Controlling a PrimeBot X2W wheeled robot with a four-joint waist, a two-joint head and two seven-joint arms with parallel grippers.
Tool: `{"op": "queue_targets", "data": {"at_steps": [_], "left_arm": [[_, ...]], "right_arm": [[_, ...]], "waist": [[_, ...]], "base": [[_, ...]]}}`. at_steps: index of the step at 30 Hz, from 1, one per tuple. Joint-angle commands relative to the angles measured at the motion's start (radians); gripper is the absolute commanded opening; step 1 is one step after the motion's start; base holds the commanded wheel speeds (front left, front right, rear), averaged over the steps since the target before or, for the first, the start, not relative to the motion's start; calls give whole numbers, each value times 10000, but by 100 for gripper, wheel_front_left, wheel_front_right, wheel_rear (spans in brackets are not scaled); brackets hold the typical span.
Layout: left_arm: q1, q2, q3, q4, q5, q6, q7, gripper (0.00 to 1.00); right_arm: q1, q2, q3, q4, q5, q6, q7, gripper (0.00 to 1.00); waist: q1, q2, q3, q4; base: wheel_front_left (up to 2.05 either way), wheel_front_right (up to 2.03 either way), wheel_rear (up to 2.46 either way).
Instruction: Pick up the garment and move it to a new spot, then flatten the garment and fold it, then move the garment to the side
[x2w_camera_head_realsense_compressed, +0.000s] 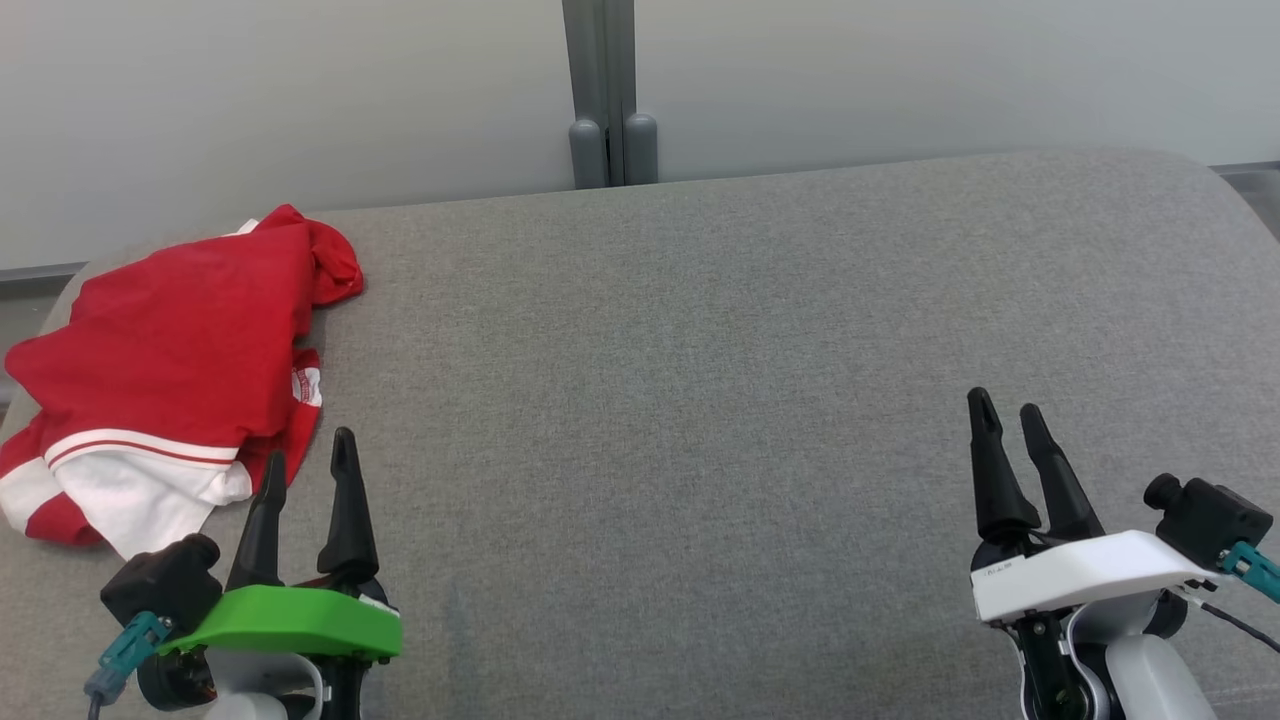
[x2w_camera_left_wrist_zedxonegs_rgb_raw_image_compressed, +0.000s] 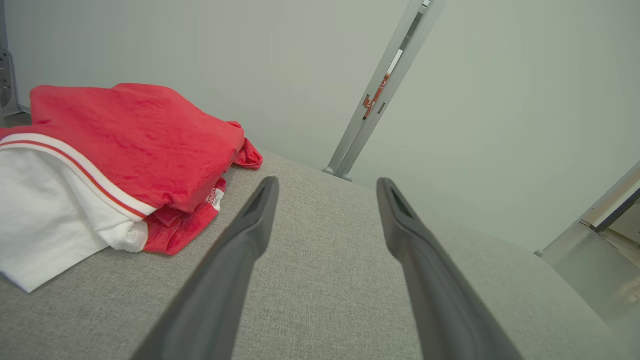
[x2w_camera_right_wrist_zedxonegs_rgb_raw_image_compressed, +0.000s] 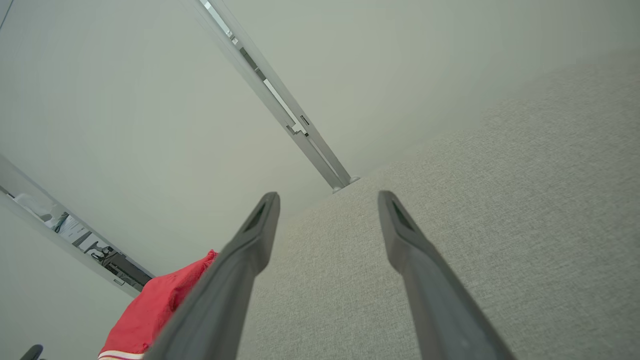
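Lying bunched just left of left end effector (x2w_camera_head_realsense_compressed: 308, 448): red-and-white garment (x2w_camera_head_realsense_compressed: 170, 340) on table (x2w_camera_head_realsense_compressed: 650, 400) | left end effector open, empty | right end effector (x2w_camera_head_realsense_compressed: 1004, 403) open, empty, well apart from garment

Bright, even, soft lighting; faint shadows, no glare; wrist views bend at edges.
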Motion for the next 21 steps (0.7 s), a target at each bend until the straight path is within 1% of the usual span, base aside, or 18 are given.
{"op": "queue_targets", "data": {"at_steps": [1, 15, 21], "left_arm": [[-100, 79, -15, -53, 325, 79, -79, 100], [-109, 91, -136, 24, 1753, 195, -415, 100], [-85, 95, -87, 41, 2335, 352, -554, 100]], "right_arm": [[-7, -57, 38, -139, -330, 2, -104, 100], [55, -68, 106, -156, -1982, 3, -434, 100], [91, -71, 67, -140, -2592, 3, -574, 100]], "waist": [[0, 0, 0, 2], [0, 0, 21, 32], [0, 0, 7, 41]], "base": [[0, 0, 0], [0, 0, 0], [0, 0, 0]]}}
